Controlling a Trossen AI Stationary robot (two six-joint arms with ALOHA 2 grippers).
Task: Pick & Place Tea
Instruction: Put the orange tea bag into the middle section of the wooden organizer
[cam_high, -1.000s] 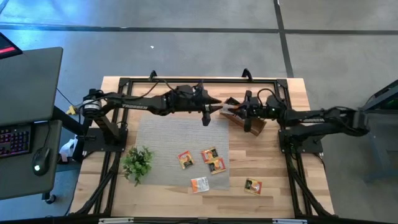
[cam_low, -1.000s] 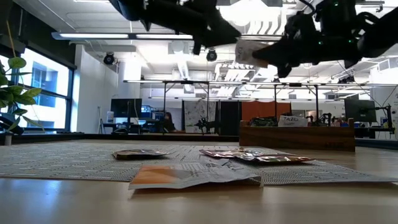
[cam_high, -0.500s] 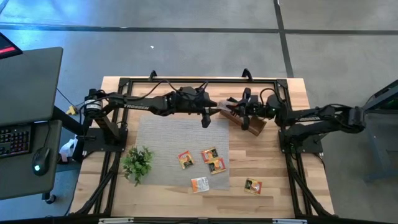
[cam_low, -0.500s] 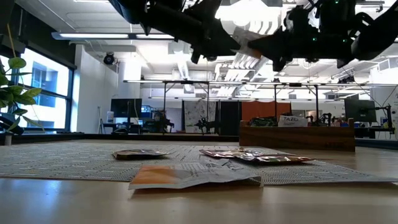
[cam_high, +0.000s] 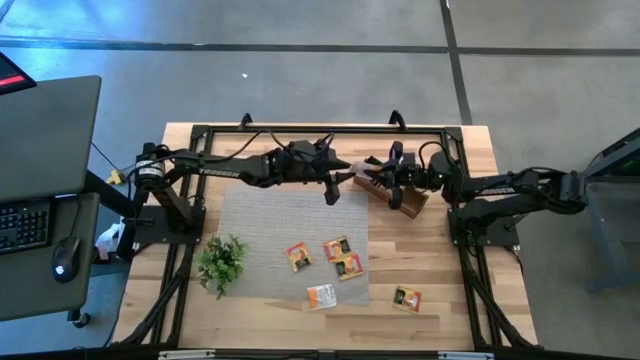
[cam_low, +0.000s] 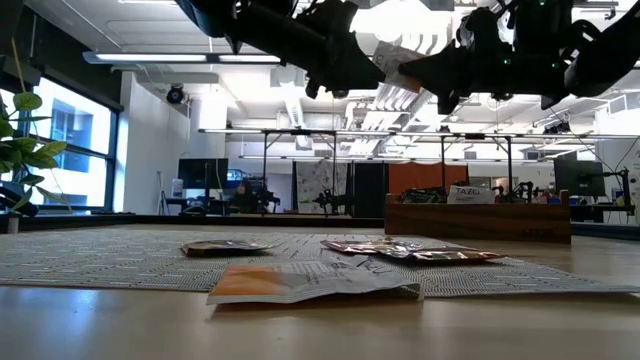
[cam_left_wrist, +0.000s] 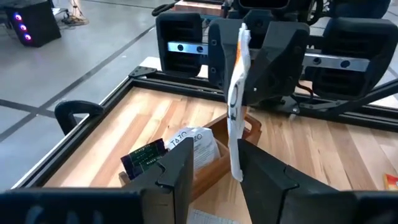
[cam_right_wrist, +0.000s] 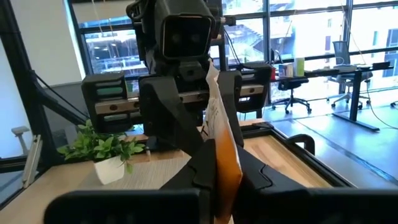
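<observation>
So, counting the tea first: five sachets lie flat on the table in the high view. Three red-and-yellow ones sit on the grey woven mat (cam_high: 255, 225): one (cam_high: 298, 256) left of a close pair (cam_high: 337, 248) and (cam_high: 349, 266). A fourth sachet (cam_high: 321, 296) lies at the mat's front edge, and a darker one (cam_high: 406, 299) lies alone on bare wood to the right. A sixth sachet (cam_high: 360, 171) is up in the air between the two arms, above the mat's back right corner and just beside the wooden box (cam_high: 398, 192), which holds more tea, too crowded to count. One green plant (cam_high: 221, 262) stands at the mat's front left corner.

Both pincers meet at that raised sachet. The right gripper (cam_right_wrist: 217, 163) is clamped on its orange end. The left gripper (cam_left_wrist: 214, 163) has its fingers on either side of the other end with a gap on show, so not closed.

Versus a second ago, the two grippers were apart with clear space between them; now they are hardly any closer to each other, but the left one reaches the sachet. Nothing on the table has shifted.

Room-wise, the back of the mat is bare, and so is the wood along the front edge left of the fourth sachet.
</observation>
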